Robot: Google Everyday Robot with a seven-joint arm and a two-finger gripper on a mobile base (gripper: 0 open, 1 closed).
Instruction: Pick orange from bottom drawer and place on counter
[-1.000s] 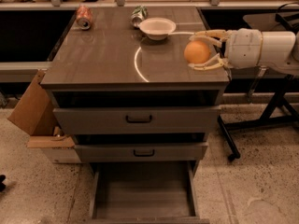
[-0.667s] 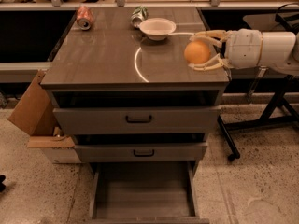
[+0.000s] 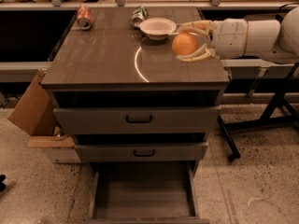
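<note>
Now the orange [image 3: 185, 44] is held clamped in the gripper [image 3: 182, 45], just above the counter [image 3: 103, 59] toward three o'clock; placing is judged the step in hand, and lowering, then release, is called for.

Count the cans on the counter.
2: red can at the back-left corner, green can just left of the bowl. Gripper holds the orange at the counter, right side.
</note>
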